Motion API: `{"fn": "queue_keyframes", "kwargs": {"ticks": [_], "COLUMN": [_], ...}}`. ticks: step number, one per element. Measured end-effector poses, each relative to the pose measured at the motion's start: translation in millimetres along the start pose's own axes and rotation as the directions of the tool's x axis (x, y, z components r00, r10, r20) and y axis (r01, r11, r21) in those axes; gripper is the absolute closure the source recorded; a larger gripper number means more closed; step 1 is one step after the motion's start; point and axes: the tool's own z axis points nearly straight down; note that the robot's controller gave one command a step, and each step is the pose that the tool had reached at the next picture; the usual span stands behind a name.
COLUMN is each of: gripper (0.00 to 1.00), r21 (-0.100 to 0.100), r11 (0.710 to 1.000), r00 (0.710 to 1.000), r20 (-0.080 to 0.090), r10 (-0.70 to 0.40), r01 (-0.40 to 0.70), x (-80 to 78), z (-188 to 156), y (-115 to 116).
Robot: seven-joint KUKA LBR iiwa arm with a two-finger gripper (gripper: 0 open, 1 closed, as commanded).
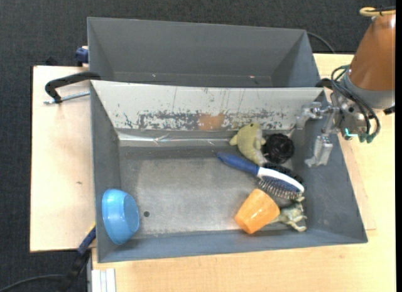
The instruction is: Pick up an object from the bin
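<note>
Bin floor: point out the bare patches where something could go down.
Free: the middle floor between the blue bowl and the orange cup, up to the back wall. Crowded: the right side, with brush, plush toy and black disc.

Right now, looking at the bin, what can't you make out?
1. Greenish toy, camera view: the brush and the orange cup cover part of it, so its kind is unclear.
2. Black round thing, camera view: too small and dark to name.
3. Arm, camera view: cut off by the right edge.
</note>
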Motion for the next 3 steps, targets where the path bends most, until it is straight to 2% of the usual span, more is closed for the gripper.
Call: {"fn": "queue_keyframes", "kwargs": {"ticks": [1,2,3], "gripper": [0.00,1.00,1.00], "r21": [-0.002,0.002,0.009], "r11": [1.000,1.000,0.975], "r00": [1.000,1.000,0.975], "r20": [-0.001,0.009,0.019], "r10": [-0.014,-0.012,-0.221], "r01": [0.014,0.012,0.221], "x": [53.9,50.8,67.2], "z": [108.9,104.4,-197.5], "y": [65.4,62.7,56.1]}}
